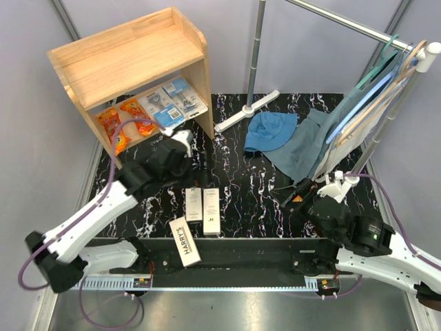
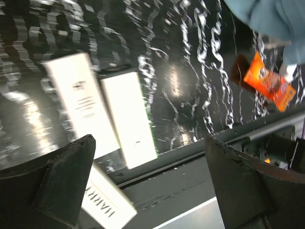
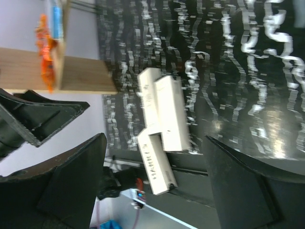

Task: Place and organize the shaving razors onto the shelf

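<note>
The light-wood shelf (image 1: 131, 58) stands at the back left; its lower level holds orange packs (image 1: 120, 123) and blue blister packs (image 1: 171, 100). Two white Harry's boxes (image 1: 202, 207) lie side by side near the table's front, and a third (image 1: 185, 242) overhangs the front edge. My left gripper (image 1: 180, 155) is open and empty, raised between shelf and boxes; its view shows the boxes (image 2: 126, 117) below the gripper (image 2: 148, 143). One orange pack (image 1: 298, 198) lies by my open, empty right gripper (image 1: 298, 192). The right wrist view shows the gripper (image 3: 155, 138), the boxes (image 3: 169, 114) and the shelf (image 3: 47, 71).
A metal clothes rack (image 1: 256, 48) with a white foot (image 1: 247, 110) stands at the back. A blue hat (image 1: 270, 131) and blue cloths (image 1: 310, 145) lie at the right, with more cloths on hangers (image 1: 386, 83). The table's front rail (image 1: 227, 258) runs below the boxes.
</note>
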Action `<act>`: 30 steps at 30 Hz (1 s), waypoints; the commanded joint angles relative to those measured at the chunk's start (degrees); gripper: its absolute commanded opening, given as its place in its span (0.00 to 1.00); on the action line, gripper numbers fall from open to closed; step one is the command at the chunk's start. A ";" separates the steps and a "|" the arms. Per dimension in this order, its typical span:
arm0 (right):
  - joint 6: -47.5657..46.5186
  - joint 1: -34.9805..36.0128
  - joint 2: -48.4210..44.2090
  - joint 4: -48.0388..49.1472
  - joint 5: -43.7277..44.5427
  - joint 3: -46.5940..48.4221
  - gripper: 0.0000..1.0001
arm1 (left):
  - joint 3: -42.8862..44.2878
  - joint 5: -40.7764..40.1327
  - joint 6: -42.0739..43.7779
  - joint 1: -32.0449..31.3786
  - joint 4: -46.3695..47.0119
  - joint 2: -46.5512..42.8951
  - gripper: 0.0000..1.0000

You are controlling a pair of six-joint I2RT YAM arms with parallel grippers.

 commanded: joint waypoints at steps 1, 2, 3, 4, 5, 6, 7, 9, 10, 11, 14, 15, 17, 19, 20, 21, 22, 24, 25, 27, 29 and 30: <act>2.48 0.04 -2.35 -10.18 3.54 1.35 0.91 | 1.85 3.40 -3.67 -4.75 10.04 6.02 0.99; 2.48 -0.13 -2.70 -10.45 3.54 1.44 0.91 | 1.68 4.20 -4.29 -5.28 12.67 6.81 0.99; 2.48 -0.13 -2.88 -10.89 3.63 1.61 0.91 | 1.59 4.21 -4.82 -5.99 13.91 8.30 0.99; 2.31 -0.05 -2.97 -10.81 3.63 1.79 0.91 | 1.50 5.68 -5.61 -6.95 15.23 8.92 0.99; 2.22 -0.13 -2.97 -10.89 3.72 1.88 0.91 | 1.41 6.83 -5.88 -7.39 18.03 9.62 0.99; 2.22 -0.13 -2.88 -10.98 3.63 2.05 0.91 | 1.33 7.54 -6.05 -7.83 19.36 10.94 0.99; 2.04 -0.05 -2.71 -11.07 3.63 2.40 0.92 | 1.41 8.07 -6.32 -8.71 20.33 11.73 0.99; 1.87 -0.05 -2.36 -11.24 3.54 2.76 0.92 | 2.29 8.86 -6.23 -9.42 22.01 14.27 0.99; 1.86 -0.13 -2.09 -11.33 3.54 3.11 0.92 | 2.47 9.21 -6.23 -10.12 22.53 15.16 0.99; 1.60 -0.05 -2.01 -11.33 3.37 3.28 0.92 | 2.55 10.09 -6.23 -10.30 24.28 15.95 0.99; 1.69 -0.04 -2.09 -12.03 3.63 3.81 0.92 | 2.47 13.77 -5.97 -10.91 28.84 19.64 0.99; 1.95 -0.04 -2.27 -12.56 3.72 3.99 0.93 | 2.38 14.74 -6.23 -11.00 30.00 21.74 0.99; 2.74 -0.13 -3.14 -13.61 4.24 4.16 0.93 | 1.77 17.37 -6.84 -11.09 34.72 23.51 0.99; 3.62 -0.13 -4.63 -16.86 4.86 5.30 0.93 | 1.15 18.70 -8.07 -11.26 37.82 26.32 0.99; 4.75 -0.05 -5.25 -19.74 5.64 5.74 0.93 | 1.32 20.19 -8.25 -11.35 40.96 27.55 0.99; 5.29 -0.04 -6.39 -21.07 6.09 6.70 0.93 | 2.54 20.90 -8.43 -11.70 41.87 30.26 0.99; 5.64 -0.13 -7.09 -22.22 6.79 7.06 0.93 | 3.51 21.69 -8.43 -11.88 42.31 31.76 0.98; 6.43 -0.13 -8.76 -24.95 7.23 7.94 0.93 | 7.03 23.71 -8.34 -12.75 43.63 36.51 0.98; 6.70 -0.05 -9.03 -25.65 7.58 8.29 0.93 | 8.43 24.41 -8.60 -13.11 43.81 38.09 0.97; 7.22 -0.13 -9.56 -27.76 7.59 9.43 0.93 | 11.69 26.26 -9.91 -14.07 44.51 42.58 0.97; 7.84 -0.05 -9.30 -29.95 7.59 10.31 0.93 | 14.49 27.40 -10.71 -14.69 46.17 46.69 0.95; 7.84 -0.04 -9.21 -30.31 7.67 11.01 0.94 | 15.29 27.58 -11.32 -15.30 46.35 48.03 0.95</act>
